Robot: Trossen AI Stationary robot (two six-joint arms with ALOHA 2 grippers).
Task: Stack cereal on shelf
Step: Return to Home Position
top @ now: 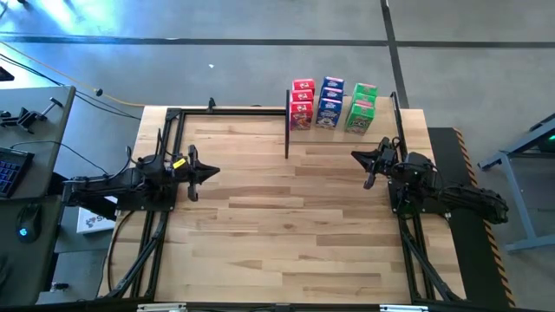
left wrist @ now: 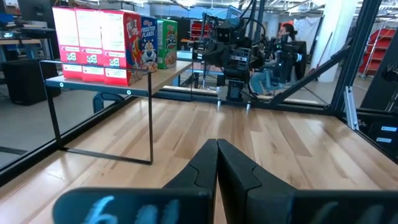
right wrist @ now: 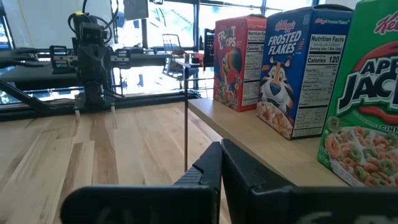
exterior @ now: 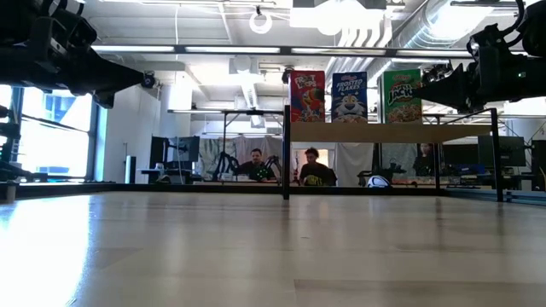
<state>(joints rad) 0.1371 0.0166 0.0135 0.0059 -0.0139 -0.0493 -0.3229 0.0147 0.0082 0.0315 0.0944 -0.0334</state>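
1. Cereal (top: pixel 330 104) stands on the shelf (exterior: pixel 384 133) at the table's (top: pixel 286 234) far edge, in red, blue and green rows.
2. Right arm (top: pixel 416 182) sits nearer; left arm (top: pixel 139 178) well apart.
3. Both jaws are pressed together, empty.

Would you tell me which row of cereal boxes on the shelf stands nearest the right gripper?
The green row, at the shelf end toward the right gripper; the blue row stands in the middle and the red row farthest off.
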